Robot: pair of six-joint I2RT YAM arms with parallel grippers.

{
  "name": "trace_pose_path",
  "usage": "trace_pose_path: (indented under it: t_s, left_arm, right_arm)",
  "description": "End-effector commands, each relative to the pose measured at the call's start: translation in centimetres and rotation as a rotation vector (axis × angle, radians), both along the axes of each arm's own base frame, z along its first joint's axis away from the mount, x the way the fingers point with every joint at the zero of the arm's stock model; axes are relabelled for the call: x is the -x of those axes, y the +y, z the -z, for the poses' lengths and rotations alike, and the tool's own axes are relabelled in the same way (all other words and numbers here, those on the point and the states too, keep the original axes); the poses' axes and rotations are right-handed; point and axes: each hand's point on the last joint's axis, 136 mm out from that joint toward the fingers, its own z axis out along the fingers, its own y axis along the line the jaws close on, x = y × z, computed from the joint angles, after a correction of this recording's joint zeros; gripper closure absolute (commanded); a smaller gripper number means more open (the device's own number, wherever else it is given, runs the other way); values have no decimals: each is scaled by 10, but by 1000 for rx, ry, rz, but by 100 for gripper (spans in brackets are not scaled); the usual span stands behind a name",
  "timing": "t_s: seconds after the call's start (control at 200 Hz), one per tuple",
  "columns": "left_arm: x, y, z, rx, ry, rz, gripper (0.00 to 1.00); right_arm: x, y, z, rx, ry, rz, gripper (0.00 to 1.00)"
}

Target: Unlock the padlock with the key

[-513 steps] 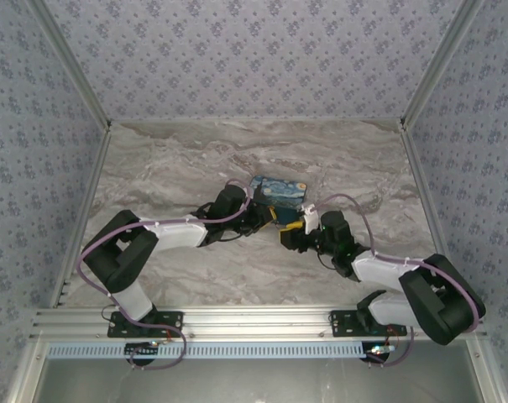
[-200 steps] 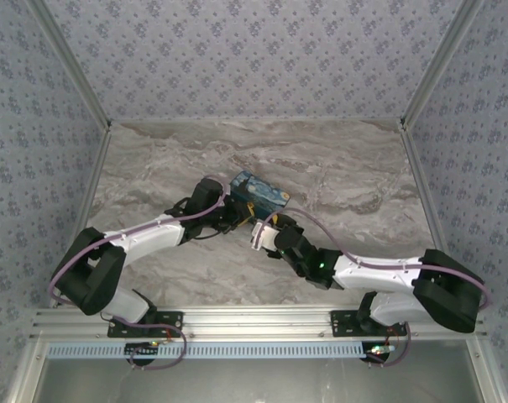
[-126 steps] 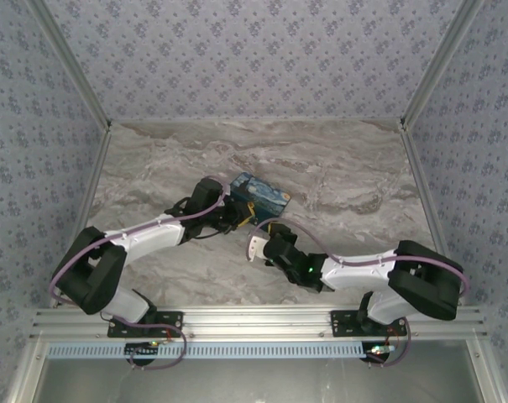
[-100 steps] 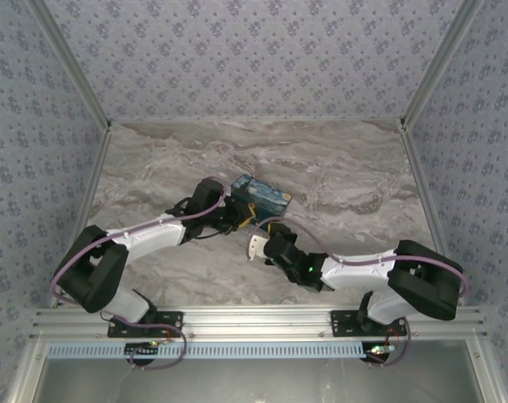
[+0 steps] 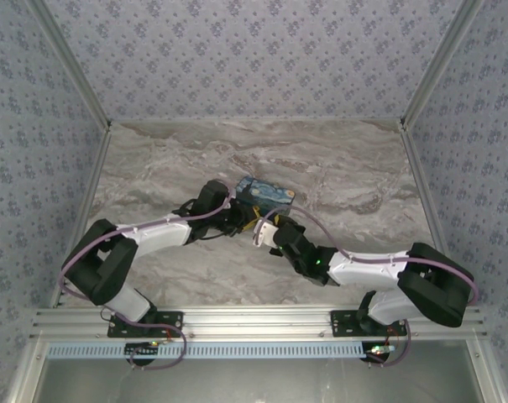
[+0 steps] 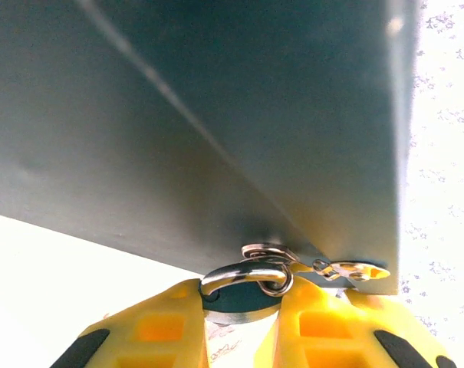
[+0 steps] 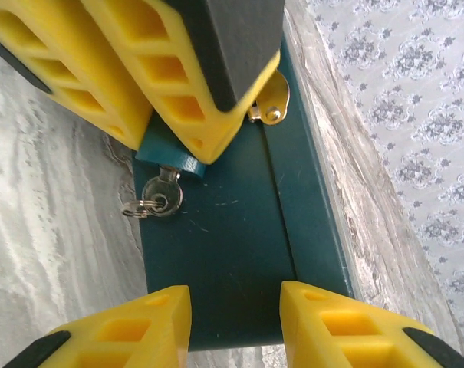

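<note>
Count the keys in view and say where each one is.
1. The key sticks out of the padlock, which the left gripper clamps in front of the box. Others may be hidden.

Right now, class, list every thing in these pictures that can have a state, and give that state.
Left pincer: shut on the padlock.
Right pincer: open, empty, short of the key.
Padlock: shackle passes through the clasp ring of the box.
Key: in the padlock's keyhole, nothing holding it.
Box: closed, as far as shows.
</note>
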Motion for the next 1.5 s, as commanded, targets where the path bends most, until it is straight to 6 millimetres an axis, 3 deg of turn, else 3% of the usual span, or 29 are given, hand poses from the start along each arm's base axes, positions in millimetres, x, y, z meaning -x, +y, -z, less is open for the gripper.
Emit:
trace_pose_path:
  t_s: [0.0, 0.43, 0.78, 0.964, 1.144, 1.329, 1.499]
  left_arm:
    - [-1, -14, -14, 56, -29, 32, 90]
    - [1, -24, -7, 58, -10, 55, 90]
    - [-3, -16, -7, 28, -37, 42, 88]
    - [-6, -3, -5, -31, -82, 30, 76]
    - [-14, 19, -14, -72, -151, -10, 57]
    - [-27, 56, -26, -175, -208, -55, 33]
    - [-42, 80, -25, -198, -215, -88, 24]
  right_arm:
    - [-8, -12, 3, -15, 2, 56, 62]
    - [-44, -45, 2, -68, -1, 184, 62]
    - [-28, -47, -11, -174, 48, 169, 61]
    - [-20, -48, -18, -292, 178, 174, 56]
    - [-6, -28, -26, -620, 451, 98, 52]
    - [-4, -23, -8, -828, 622, 143, 42]
    - [-9, -15, 9, -907, 728, 179, 33]
